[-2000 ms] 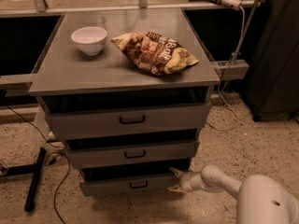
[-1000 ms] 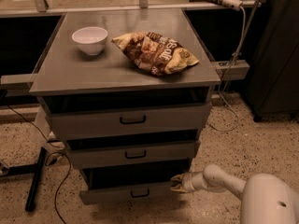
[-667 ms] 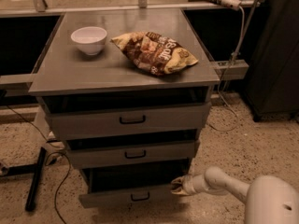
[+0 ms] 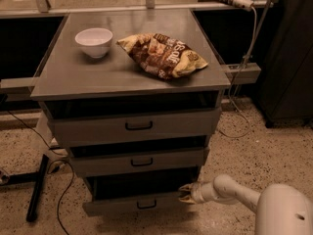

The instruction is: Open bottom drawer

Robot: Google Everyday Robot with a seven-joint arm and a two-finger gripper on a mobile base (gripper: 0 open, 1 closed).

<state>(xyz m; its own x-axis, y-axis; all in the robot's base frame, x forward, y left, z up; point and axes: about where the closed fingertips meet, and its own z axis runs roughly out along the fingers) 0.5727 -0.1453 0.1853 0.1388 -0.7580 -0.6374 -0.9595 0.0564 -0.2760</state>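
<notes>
Grey metal cabinet fills the middle of my view, its flat counter [image 4: 98, 75] on top and three drawers stacked below. Speckled floor [image 4: 274, 151] all round it. The robot's white body [image 4: 283, 212] sits in the lower right corner, and the white arm [image 4: 234, 192] reaches left from it, low, towards the foot of the cabinet.

Top drawer [image 4: 98, 129] is the widest front. Middle drawer [image 4: 107, 164] is under it and narrower. The bottom drawer [image 4: 112, 205] is lowest, just above the floor, and stands part-way out: its front is forward of the middle one, with a dark gap showing above it.

On the counter, a brown and yellow chip bag [image 4: 164, 54] lies right of centre. A white bowl [image 4: 94, 41] stands upright to its left, apart from the bag.

The hand [image 4: 186, 194] is at the right end of the bottom drawer front, right up against that corner. Its fingers are apart, but I can't tell from here whether they're clamped on the edge.

The small black bar handle [image 4: 146, 205] at the centre of the bottom drawer is left of the hand and not touched.
</notes>
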